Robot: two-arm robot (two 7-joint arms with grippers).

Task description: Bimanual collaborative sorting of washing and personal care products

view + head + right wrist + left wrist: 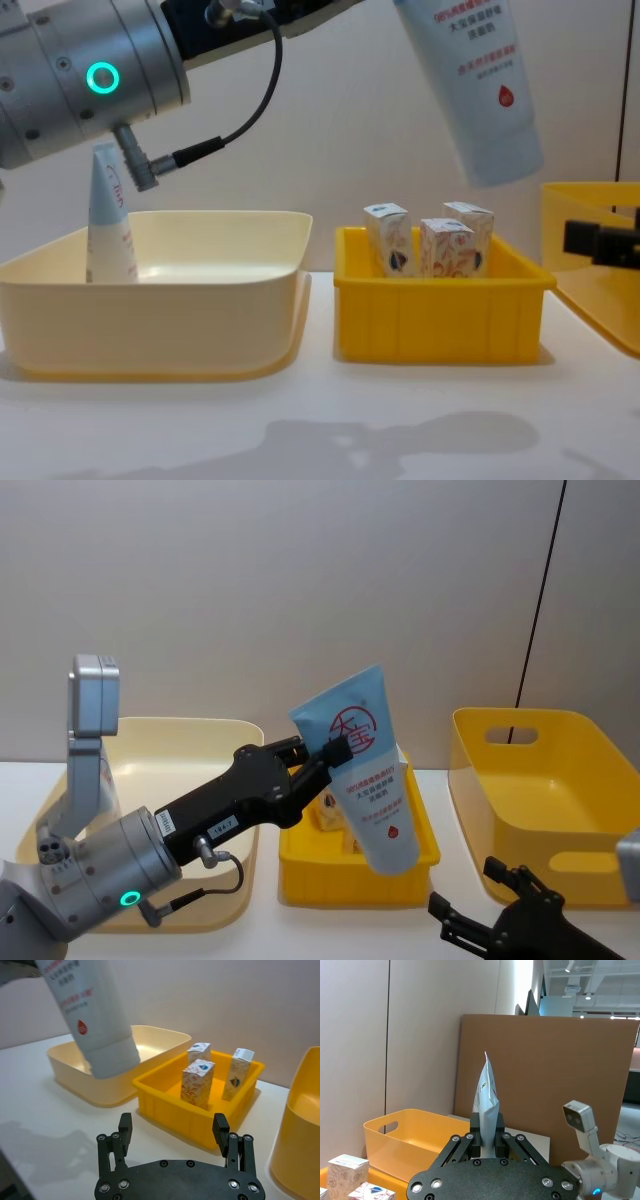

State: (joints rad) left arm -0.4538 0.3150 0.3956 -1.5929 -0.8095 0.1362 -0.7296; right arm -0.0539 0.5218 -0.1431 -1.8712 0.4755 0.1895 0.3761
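pincer [172, 1122] agape | tube [92, 1015] aloft | three cartons [198, 1083] in tray [162, 1109], one perhaps leaning

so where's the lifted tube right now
The tube is mid-frame in the head view, cap down, clamped in the left gripper above the yellow tray of cartons.

It is bright in here, the light soft and even from overhead, with small ceiling spot lamps [568, 966] glowing far back. Faint grey shadows spread over the white desk [150, 430] near its front edge, below the raised pale blue-white plastic squeeze tube [470, 80]. A mild sheen lies inside the cream plastic bin [150, 1050].
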